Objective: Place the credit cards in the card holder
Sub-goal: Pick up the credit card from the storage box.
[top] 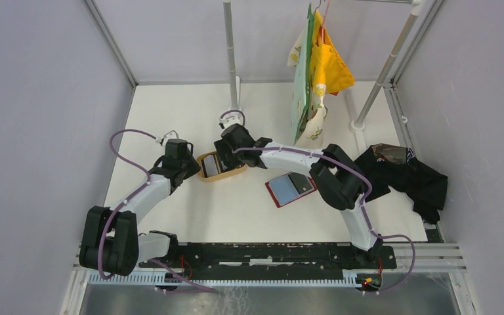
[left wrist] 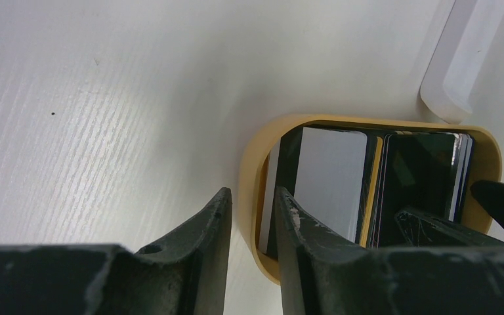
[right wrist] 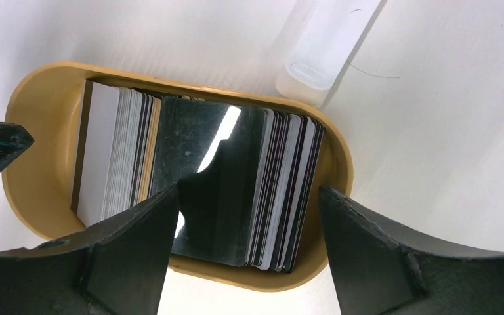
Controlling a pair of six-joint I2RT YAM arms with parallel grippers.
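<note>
The desk (top: pixel 170 111) was a plain white board with a fine streaked grain, boxed in by pale grey walls (top: pixel 39 98) and slim metal posts. A grey upright pole (top: pixel 230 52) stood toward the back. Yellow and green cloths (top: pixel 331 65) hung from a rail beside it. A crumpled black garment (top: pixel 413 174) lay at the desk's right edge.

Near the middle sat a tan oval plastic tray (right wrist: pixel 26 111). It was packed with thin rectangular plastic credit cards (right wrist: pixel 98 151) standing on edge, white, grey, dark and one mirror-bright. A white plastic piece (right wrist: pixel 315 52) lay just beside the tray's far wall.

The small red folding card holder (top: pixel 290 188) lay spread open with its grey-blue lining up. It rested on the bare desk to the right of the tray, apart from it and partly under the right arm.

The left pincer (left wrist: pixel 252 197) was at the tray's left end. One finger stood outside the wall and the other inside, close on either side. It was not pinching the wall. The right pincer (right wrist: pixel 246 193) hung over the cards, released and spread wide, grasping nothing.
</note>
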